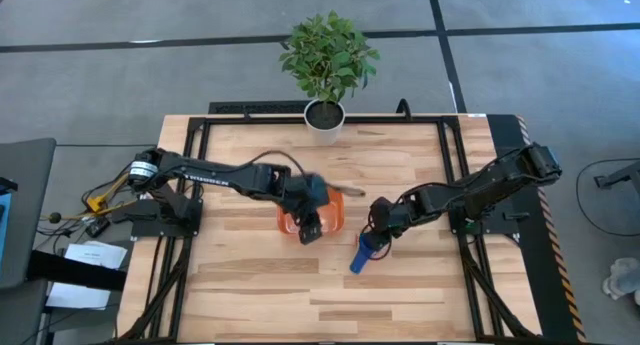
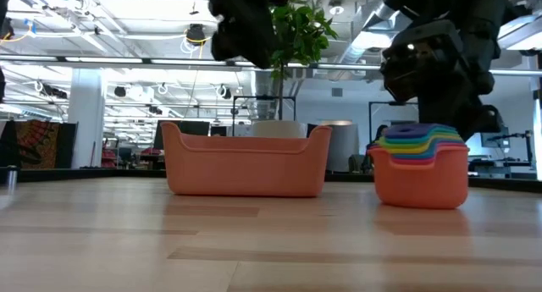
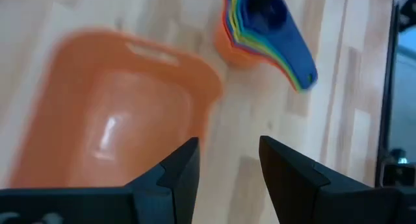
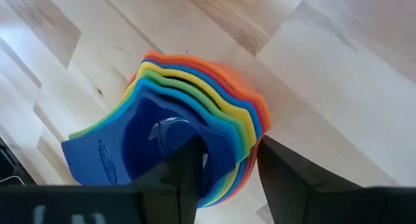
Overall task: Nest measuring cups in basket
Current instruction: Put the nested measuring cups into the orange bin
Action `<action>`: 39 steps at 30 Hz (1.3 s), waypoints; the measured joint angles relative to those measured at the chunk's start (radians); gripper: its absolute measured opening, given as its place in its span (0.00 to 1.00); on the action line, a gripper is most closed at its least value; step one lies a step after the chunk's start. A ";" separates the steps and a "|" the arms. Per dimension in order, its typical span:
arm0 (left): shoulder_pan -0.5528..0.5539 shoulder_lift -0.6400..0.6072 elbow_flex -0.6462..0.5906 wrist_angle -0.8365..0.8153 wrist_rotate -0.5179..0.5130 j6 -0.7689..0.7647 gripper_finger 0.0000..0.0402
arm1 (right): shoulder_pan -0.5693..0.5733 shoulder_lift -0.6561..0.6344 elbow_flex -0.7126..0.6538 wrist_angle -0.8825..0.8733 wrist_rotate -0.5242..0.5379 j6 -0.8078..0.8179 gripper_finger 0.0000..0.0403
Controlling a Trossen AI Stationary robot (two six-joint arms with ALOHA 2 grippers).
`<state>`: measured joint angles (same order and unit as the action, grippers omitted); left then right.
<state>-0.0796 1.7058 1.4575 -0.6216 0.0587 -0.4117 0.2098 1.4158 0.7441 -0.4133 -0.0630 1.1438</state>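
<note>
- Counting one basket (image 1: 335, 213) at frame centre, one nested cup stack (image 4: 195, 136) right of it; I can't read the top cup's embossed lettering.
- My right gripper (image 4: 227, 162) straddles the stack's rim, one finger inside, grip unclear.
- My left gripper (image 3: 227, 169) is apart, empty, above the basket.

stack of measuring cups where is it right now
In the high view the stack of measuring cups stands on the table right of the basket, not in it, under the right hand.
</note>
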 joint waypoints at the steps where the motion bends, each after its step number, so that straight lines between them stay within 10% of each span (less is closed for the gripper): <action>1: -0.020 0.000 0.000 -0.008 0.000 -0.011 0.37 | 0.007 0.000 0.000 0.000 0.003 0.010 0.42; 10: -0.146 0.000 -0.007 0.063 -0.088 -0.101 0.38 | 0.076 0.000 0.000 0.096 0.053 0.015 0.48; 19: -0.187 0.001 -0.196 0.470 0.000 -0.296 0.56 | 0.079 -0.001 0.001 0.132 0.065 -0.025 0.51; 39: -0.330 0.099 -0.391 0.975 -0.304 -0.637 0.76 | 0.084 -0.006 0.003 0.212 0.110 -0.124 0.52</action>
<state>-0.4101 1.8048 1.0665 0.3536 -0.2454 -1.0483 0.2939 1.4094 0.7467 -0.2009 0.0473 1.0195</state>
